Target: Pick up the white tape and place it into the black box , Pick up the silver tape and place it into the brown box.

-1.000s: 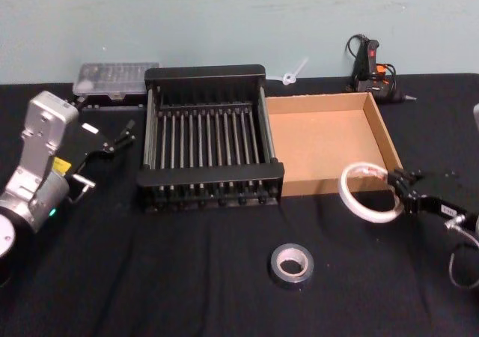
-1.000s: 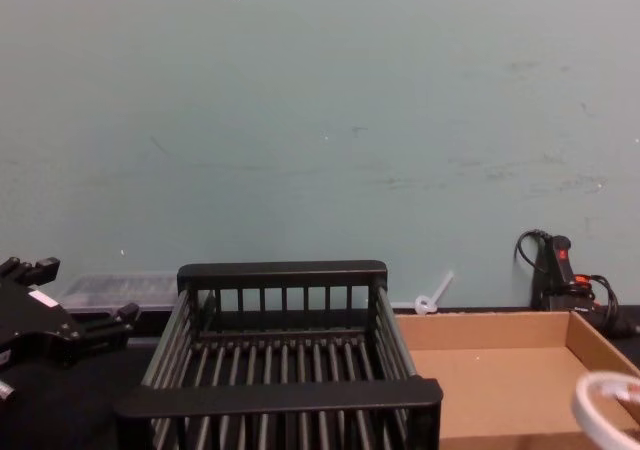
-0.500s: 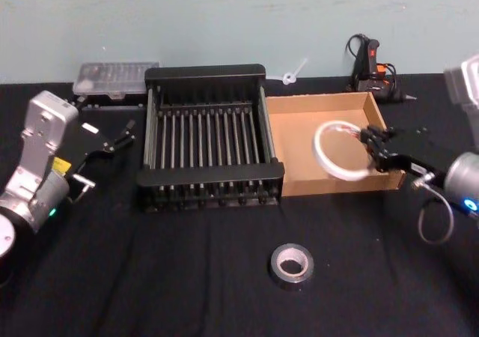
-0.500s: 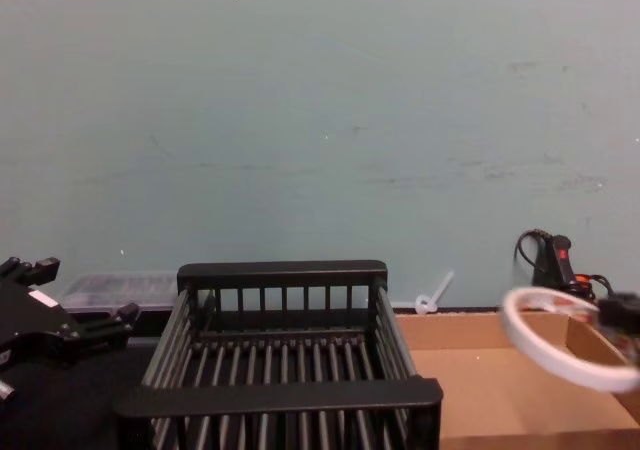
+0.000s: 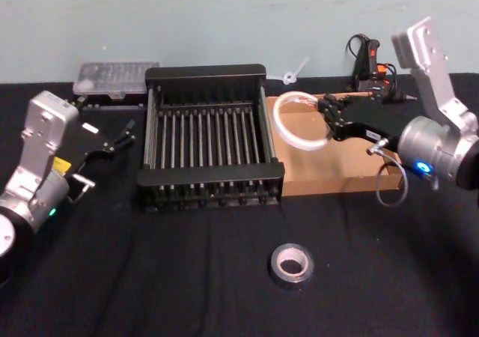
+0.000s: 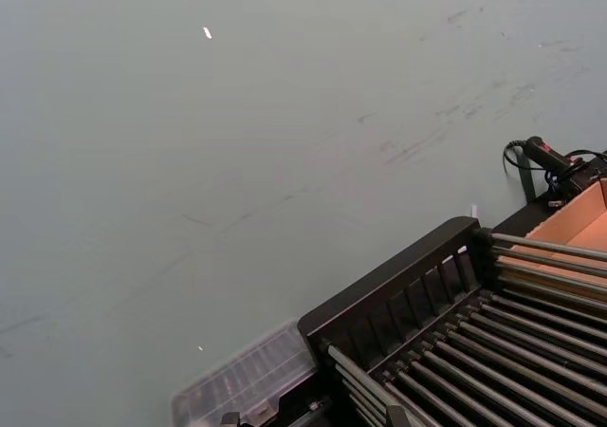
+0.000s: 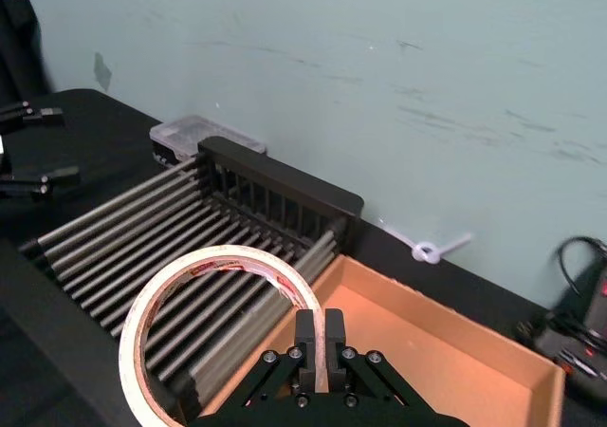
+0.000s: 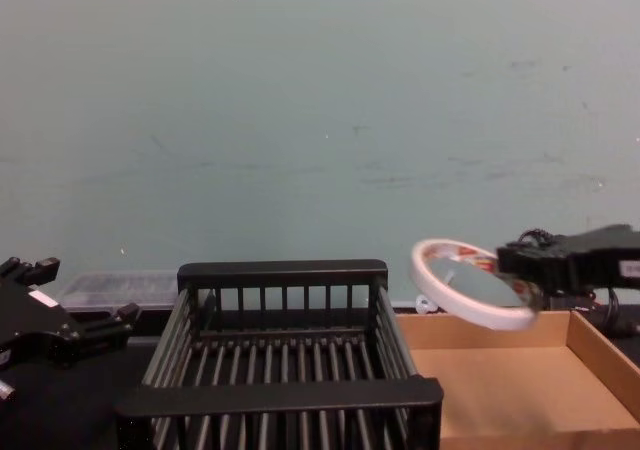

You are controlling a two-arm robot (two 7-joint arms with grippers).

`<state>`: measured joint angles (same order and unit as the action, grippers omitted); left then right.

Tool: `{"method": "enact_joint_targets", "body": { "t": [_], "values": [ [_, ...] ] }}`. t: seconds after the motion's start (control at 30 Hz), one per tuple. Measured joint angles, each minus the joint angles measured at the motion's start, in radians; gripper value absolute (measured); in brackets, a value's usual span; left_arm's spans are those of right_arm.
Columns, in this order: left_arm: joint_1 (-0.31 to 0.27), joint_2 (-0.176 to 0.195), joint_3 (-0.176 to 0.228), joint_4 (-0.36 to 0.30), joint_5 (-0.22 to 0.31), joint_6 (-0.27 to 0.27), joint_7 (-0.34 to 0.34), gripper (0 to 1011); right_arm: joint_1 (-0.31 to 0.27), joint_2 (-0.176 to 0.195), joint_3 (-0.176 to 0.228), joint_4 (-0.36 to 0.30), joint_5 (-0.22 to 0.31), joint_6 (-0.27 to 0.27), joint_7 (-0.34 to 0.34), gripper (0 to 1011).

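My right gripper (image 5: pixel 327 120) is shut on the rim of the white tape (image 5: pixel 288 131), holding the ring tilted in the air above the left part of the brown box (image 5: pixel 329 168), close to the right rim of the black box (image 5: pixel 213 174). From the right wrist I see the white tape (image 7: pixel 248 255) in front of my gripper (image 7: pixel 318 330), with the black box (image 7: pixel 281 184) and the brown box (image 7: pixel 432 346) below. The chest view puts the white tape (image 8: pixel 482 316) above the brown box (image 8: pixel 500 395), beside the black box (image 8: pixel 280 396). The silver tape (image 5: pixel 292 265) lies flat on the table in front. My left gripper (image 5: pixel 121 135) rests open left of the black box.
Behind the black box's left corner sits a clear plastic case (image 5: pixel 116 79). A black glue gun (image 5: pixel 368 64) with a cable and a white zip tie (image 5: pixel 296 70) lie behind the brown box. A black cloth covers the table.
My right gripper has carried the white tape up and to the left, from the table by the brown box's front right corner across that box towards the black box. The left arm has stayed still.
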<state>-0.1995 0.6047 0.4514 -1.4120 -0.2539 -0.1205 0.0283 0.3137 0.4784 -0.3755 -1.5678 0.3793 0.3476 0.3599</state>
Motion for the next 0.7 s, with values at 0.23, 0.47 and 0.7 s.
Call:
{"method": "enact_joint_targets", "body": {
  "t": [0.23, 0.47, 0.7],
  "values": [
    [0.0, 0.0, 0.0, 0.0, 0.0, 0.0, 0.0, 1001, 0.097, -0.062, -0.048, 0.102, -0.013, -0.005, 0.033, 70],
    [0.0, 0.0, 0.0, 0.0, 0.0, 0.0, 0.0, 1002, 0.17, -0.114, -0.091, 0.187, -0.032, -0.017, 0.054, 70],
    [0.0, 0.0, 0.0, 0.0, 0.0, 0.0, 0.0, 1001, 0.222, -0.161, -0.126, 0.262, -0.051, -0.03, 0.067, 70]
  ]
}}
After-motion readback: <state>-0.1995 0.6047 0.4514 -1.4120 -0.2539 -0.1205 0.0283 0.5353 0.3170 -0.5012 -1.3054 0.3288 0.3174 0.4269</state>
